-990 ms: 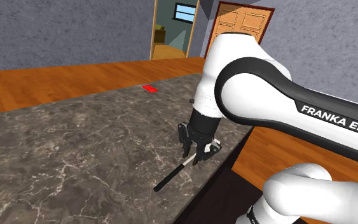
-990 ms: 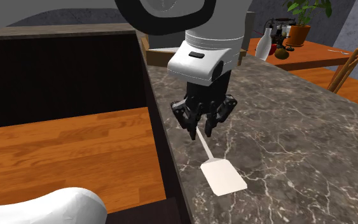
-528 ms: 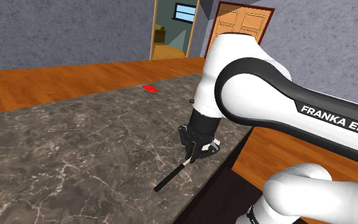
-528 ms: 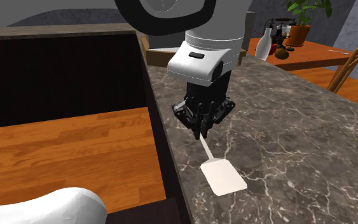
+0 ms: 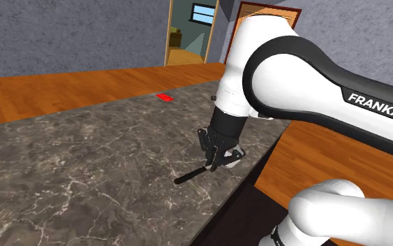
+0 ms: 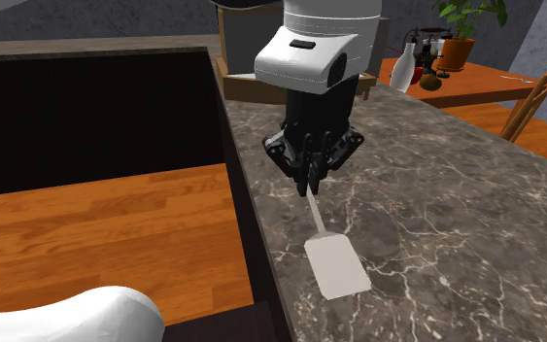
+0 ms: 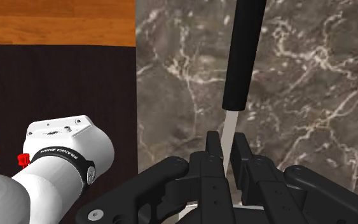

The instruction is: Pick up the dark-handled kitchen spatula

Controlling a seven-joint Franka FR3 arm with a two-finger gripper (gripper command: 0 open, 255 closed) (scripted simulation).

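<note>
Spatula clamped by its shaft

The gripper [image 6: 312, 188] has its fingers closed on the pale shaft of the spatula [image 6: 337, 266], between black handle and white blade, near the edge of the marbled counter [image 5: 83, 161]; it seems to hang just above the surface

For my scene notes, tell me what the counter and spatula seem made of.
The counter looks like dark stone, marble perhaps: white veins. The spatula has a matte black handle, maybe plastic; its plain whitish blade leaves the material open.
</note>
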